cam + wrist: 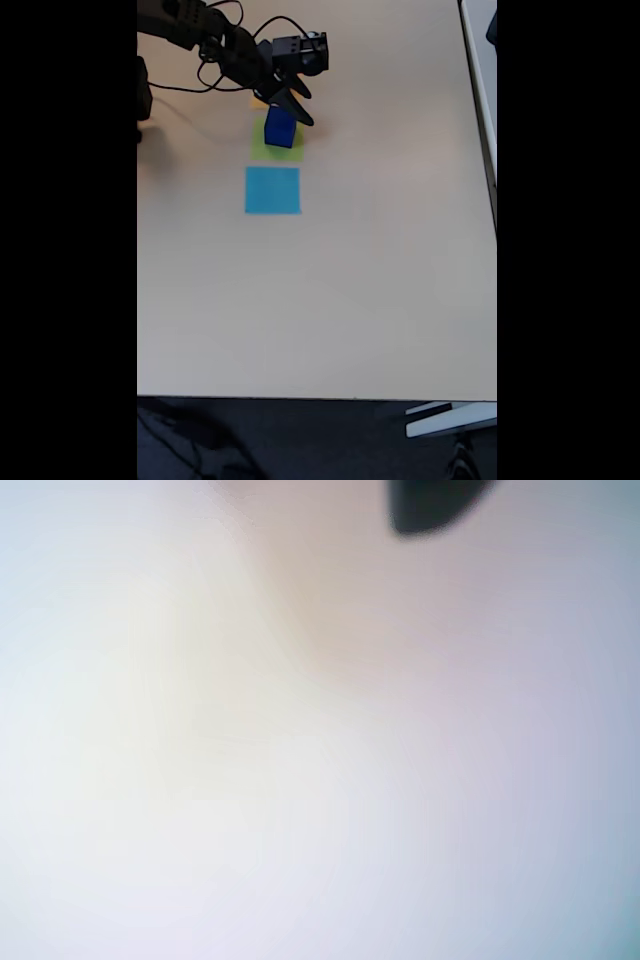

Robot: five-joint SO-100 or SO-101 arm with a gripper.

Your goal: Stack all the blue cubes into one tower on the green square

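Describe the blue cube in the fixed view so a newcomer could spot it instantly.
On the beige table, look near the far edge, just under the black end effector. The blue cube sits on the green square. It is dark navy and solid, unlike the flat light-blue square nearer the camera.

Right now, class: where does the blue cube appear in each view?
Fixed view: blue cube upper left of centre, on the green square, just below the tool.
Wrist view: too blurred to tell.
Shared landmark: likely the tool, perhaps the dark shape at the wrist view's top edge.
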